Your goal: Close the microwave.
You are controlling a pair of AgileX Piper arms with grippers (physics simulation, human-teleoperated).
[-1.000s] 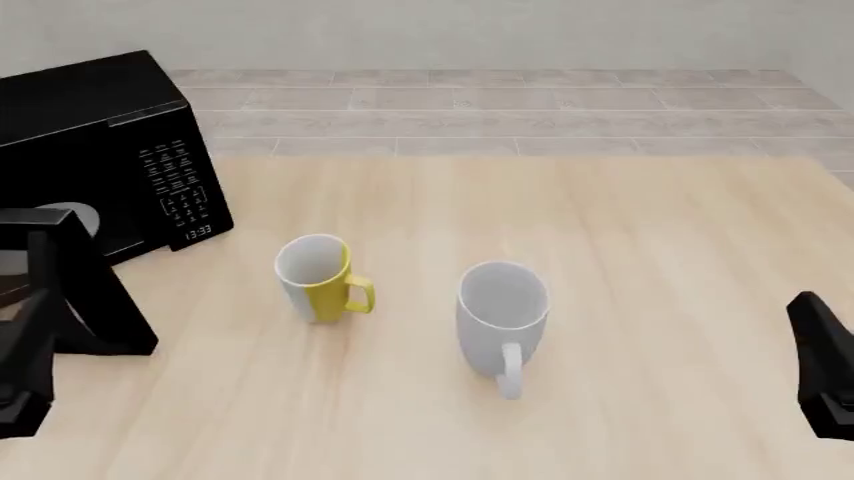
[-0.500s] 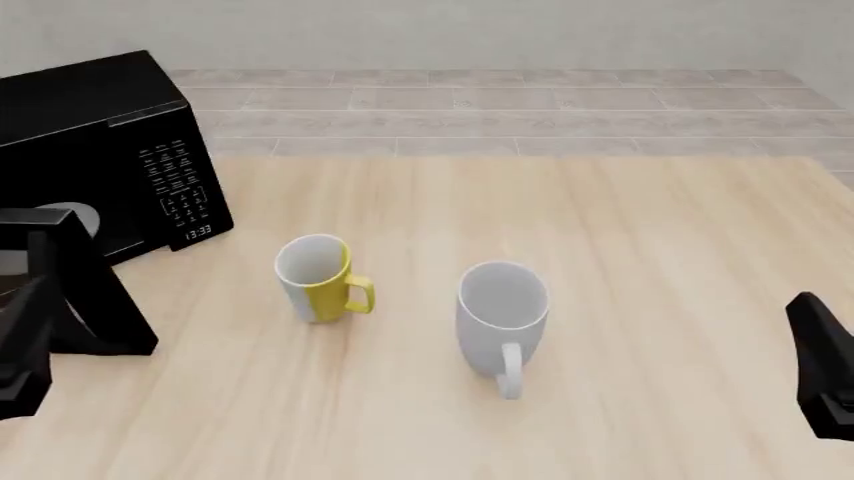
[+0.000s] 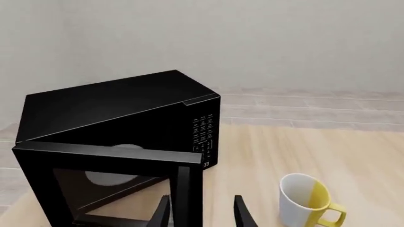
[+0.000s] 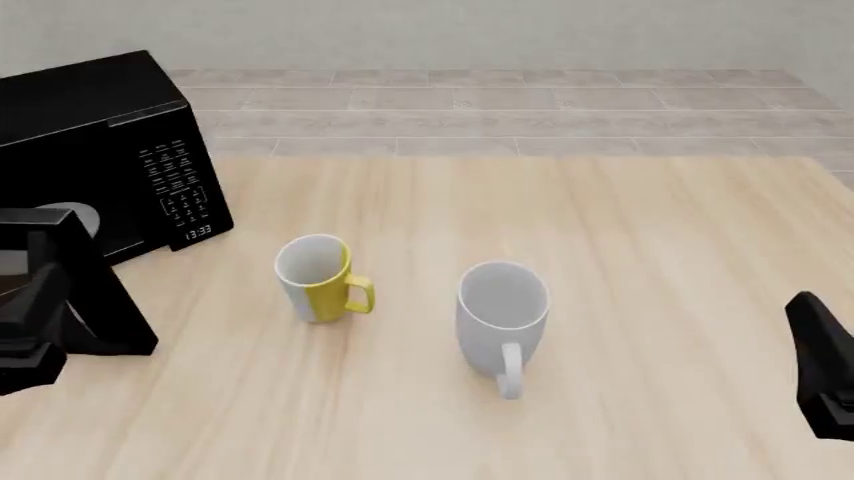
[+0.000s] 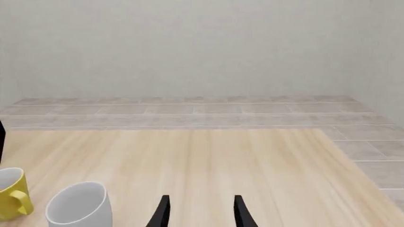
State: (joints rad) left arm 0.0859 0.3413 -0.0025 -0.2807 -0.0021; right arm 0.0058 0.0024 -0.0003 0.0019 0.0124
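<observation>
Two fingertips of the left gripper [image 3: 198,213] stand parted with nothing between them, and the free edge of the microwave door [image 3: 189,194] sits right ahead of that gap, just beyond the tips. The door [image 4: 80,295] is swung wide, standing out from the oven toward the arms' side of the table, its glass facing the gripper and its long axis running sideways from the hinge on the far left of the cavity. Behind it the microwave [image 4: 100,150] sits at the far left of the table [image 4: 641,230], keypad panel [image 4: 174,185] angled toward the middle and the pale turntable [image 3: 113,177] showing through the glass.

The left arm is clearly the nearer one; in the front view its gripper [image 4: 27,335] hangs low at the left edge, beside the open door. Closing will likely call for a push on the door's outer face near the free edge, sweeping it back toward the keypad side.

The right gripper [image 5: 198,210] is also spread and empty, well apart from the oven, with a white mug [image 5: 79,208] and a yellow-and-white mug [image 5: 13,191] off to its side.
</observation>
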